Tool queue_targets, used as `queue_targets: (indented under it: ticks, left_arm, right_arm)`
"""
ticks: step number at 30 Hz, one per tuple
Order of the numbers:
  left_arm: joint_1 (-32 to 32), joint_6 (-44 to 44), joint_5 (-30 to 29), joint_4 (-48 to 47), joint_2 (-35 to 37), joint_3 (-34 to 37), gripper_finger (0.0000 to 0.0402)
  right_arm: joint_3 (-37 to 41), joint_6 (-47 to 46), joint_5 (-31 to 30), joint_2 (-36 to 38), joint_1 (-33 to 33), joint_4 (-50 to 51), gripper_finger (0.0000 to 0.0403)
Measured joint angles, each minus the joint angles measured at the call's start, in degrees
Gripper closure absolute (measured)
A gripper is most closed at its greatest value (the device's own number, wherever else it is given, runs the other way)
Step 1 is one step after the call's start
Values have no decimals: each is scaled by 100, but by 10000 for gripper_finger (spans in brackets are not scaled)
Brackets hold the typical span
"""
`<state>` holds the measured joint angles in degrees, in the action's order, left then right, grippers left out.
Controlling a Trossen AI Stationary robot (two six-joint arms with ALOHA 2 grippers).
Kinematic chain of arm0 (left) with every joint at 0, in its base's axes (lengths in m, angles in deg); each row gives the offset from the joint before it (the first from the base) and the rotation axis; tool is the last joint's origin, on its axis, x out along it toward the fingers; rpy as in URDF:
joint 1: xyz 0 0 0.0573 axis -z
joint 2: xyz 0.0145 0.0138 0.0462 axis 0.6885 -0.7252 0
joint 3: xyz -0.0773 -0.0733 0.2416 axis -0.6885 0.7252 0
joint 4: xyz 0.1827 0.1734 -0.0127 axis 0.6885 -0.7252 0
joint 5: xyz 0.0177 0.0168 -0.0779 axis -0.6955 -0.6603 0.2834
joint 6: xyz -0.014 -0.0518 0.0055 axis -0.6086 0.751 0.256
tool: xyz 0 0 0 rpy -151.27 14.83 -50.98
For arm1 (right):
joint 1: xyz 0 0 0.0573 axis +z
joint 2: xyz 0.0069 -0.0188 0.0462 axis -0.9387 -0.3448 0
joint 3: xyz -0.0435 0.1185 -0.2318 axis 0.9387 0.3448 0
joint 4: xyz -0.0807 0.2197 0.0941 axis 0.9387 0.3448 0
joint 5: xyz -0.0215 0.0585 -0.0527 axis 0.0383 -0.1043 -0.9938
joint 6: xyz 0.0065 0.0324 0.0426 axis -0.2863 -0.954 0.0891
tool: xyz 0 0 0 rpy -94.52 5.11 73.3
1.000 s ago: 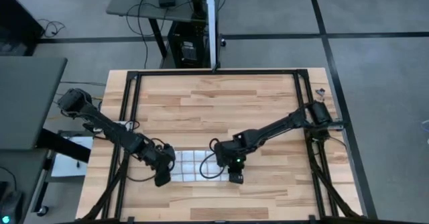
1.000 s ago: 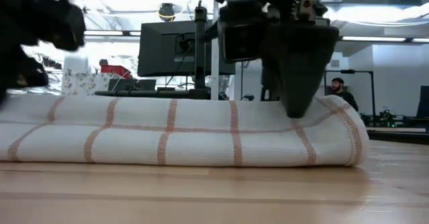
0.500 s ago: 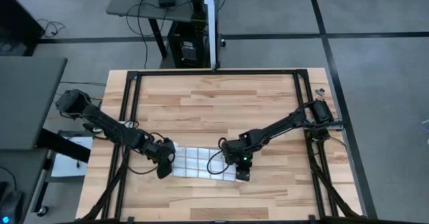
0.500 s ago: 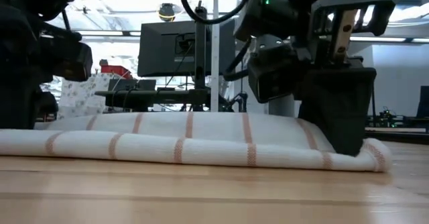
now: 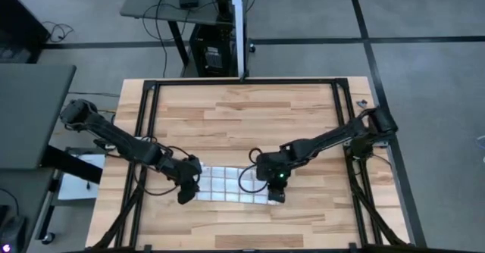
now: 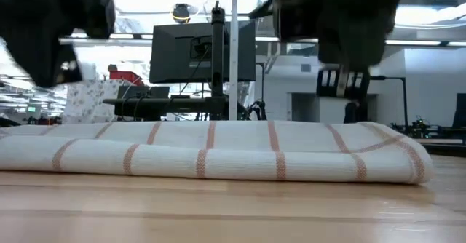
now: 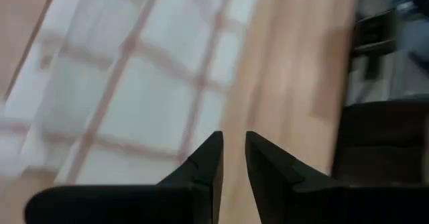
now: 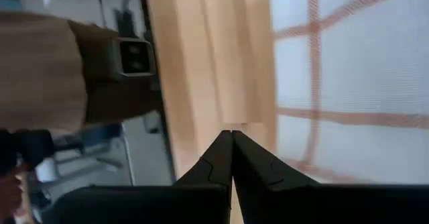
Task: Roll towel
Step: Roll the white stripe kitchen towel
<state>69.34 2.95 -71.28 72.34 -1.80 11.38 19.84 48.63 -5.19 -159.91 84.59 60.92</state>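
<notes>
Your high view shows one towel (image 5: 231, 187) lying flat as a strip in the lower middle of the frame, left gripper (image 5: 183, 198) at its left end and right gripper (image 5: 277, 197) at its right end. Only the low view shows both grippers raised clear above the folded cloth. Your left wrist view shows fingers (image 7: 204, 169) slightly parted and empty, while the right wrist view shows fingers (image 8: 221, 158) pressed together, empty.

Thin white cloth towel with reddish-brown grid lines (image 5: 229, 185) lying flat on the light wooden plank table (image 5: 242, 109), near its front edge, roughly centred. Left gripper (image 5: 184, 195) just over the towel's left end, right gripper (image 5: 276, 195) over its right end, towel between them.
</notes>
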Motion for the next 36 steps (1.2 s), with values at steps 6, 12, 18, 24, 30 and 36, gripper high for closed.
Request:
queue_targets:
  ticks: [6, 12, 18, 24, 30, 36]
  left_arm:
    - [-218, -311, -169, 706, -55, -42, 344]
    - [-385, -381, 447, 752, -62, -282, 279]
    - [81, -909, -192, -562, -105, -1468, 222]
    - [1077, -920, -2032, -2275, -795, -2617, 223]
    - [1753, -781, -3075, -2586, -1877, -2781, 223]
    - [1881, -375, -3061, -2442, -2916, -2779, 223]
  right_arm:
    - [-3, -366, -599, 167, 134, -740, 399]
    - [2, -377, -1027, 382, 118, -1487, 343]
    - [-2, -148, -1850, 931, 605, -1707, 261]
    - [-9, 174, -3738, 1279, 1753, -1157, 200]
    - [-9, 524, -6404, 856, 2774, -209, 192]
    - [-6, 475, -7044, 16, 2991, -24, 193]
